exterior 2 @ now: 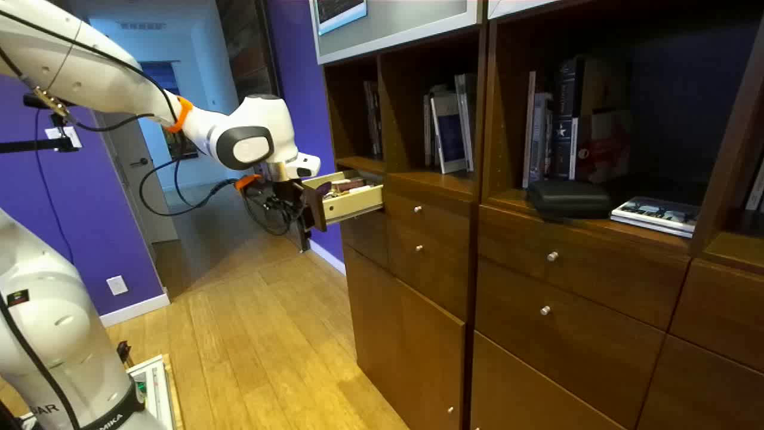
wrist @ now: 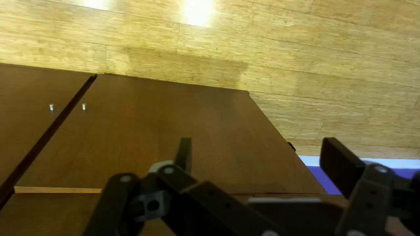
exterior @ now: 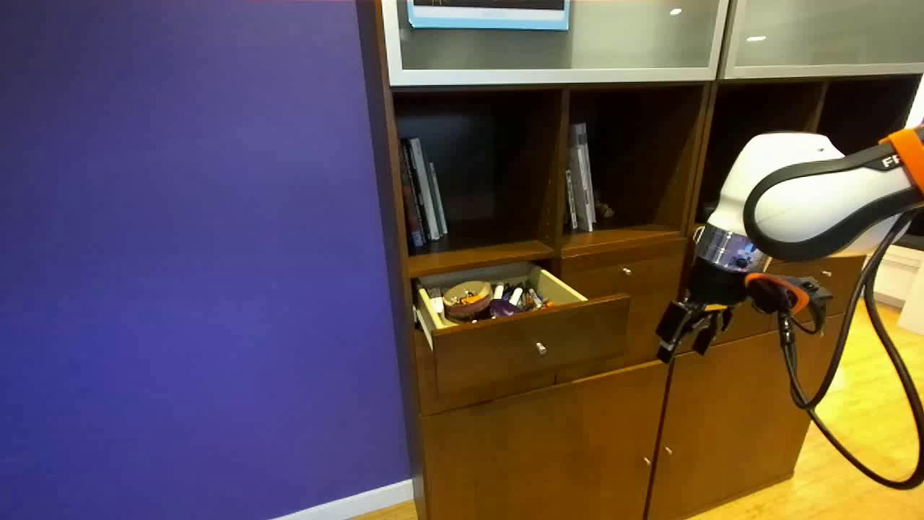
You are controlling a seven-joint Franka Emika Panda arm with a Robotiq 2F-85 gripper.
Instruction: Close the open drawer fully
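My gripper (exterior: 684,352) is spread, empty; at its nine o'clock in an exterior view, the wooden drawer (exterior: 516,352) juts out; likely rigid, light-running; best pushed beside the knob (exterior: 541,349).

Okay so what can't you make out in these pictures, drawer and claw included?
Odds in the drawer: jumbled, too small to name in an exterior view.
Its knob: hidden in an exterior view where the drawer front faces away.
Claw: blurred, cut off by the bottom edge in the wrist view.
Books: titles too small in both exterior views.
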